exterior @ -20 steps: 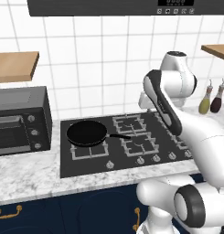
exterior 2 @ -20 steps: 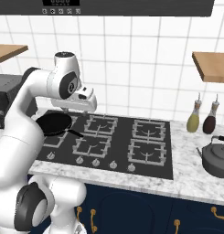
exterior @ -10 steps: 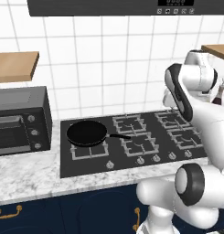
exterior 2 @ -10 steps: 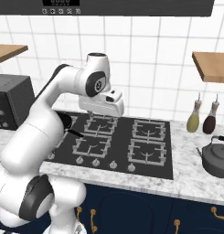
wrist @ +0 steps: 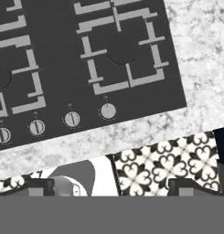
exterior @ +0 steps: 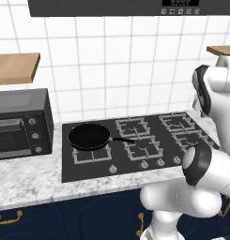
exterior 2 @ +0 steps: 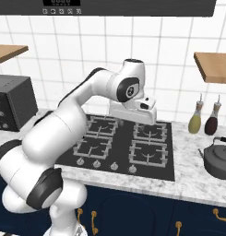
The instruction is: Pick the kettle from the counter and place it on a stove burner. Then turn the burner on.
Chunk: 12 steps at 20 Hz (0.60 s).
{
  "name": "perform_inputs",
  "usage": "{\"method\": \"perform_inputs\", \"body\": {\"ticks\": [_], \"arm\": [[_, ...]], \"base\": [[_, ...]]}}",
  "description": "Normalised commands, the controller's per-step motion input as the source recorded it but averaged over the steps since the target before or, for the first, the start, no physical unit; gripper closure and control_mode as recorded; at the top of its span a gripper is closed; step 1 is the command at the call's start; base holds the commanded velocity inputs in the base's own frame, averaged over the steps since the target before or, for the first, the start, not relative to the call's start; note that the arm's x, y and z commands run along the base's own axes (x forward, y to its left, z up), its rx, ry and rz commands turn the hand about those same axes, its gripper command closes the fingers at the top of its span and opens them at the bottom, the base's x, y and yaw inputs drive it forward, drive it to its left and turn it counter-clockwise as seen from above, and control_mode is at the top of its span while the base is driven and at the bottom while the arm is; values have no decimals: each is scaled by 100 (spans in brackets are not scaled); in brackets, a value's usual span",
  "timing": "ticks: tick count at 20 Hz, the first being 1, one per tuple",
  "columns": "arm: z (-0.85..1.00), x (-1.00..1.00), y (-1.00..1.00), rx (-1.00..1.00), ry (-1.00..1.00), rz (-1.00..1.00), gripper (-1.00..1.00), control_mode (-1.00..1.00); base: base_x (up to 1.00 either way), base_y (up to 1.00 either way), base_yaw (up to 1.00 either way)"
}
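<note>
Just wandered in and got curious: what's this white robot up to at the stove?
The white arm is holding nothing right now. Its gripper is open, hanging above the black cooktop near the knobs. The grey kettle it is meant to fetch sits untouched on the marble counter, right of the stove. A black frying pan rests on a left burner.

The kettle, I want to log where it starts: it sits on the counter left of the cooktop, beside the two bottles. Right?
Not quite. The kettle sits on the counter right of the cooktop, not left, as the right base view shows. It is indeed near the two bottles, which stand behind it by the wall.
</note>
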Motion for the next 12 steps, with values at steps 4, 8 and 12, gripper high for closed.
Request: {"method": "perform_inputs", "body": {"ticks": [4,8,12], "arm": [[-14,-1,-56,-14,0,3,-100,-100],[0,0,-46,-18,-6,13,-100,-100],[0,0,-38,-21,-16,22,-100,-100]], "base": [[0,0,0],[0,0,0],[0,0,0]]}}
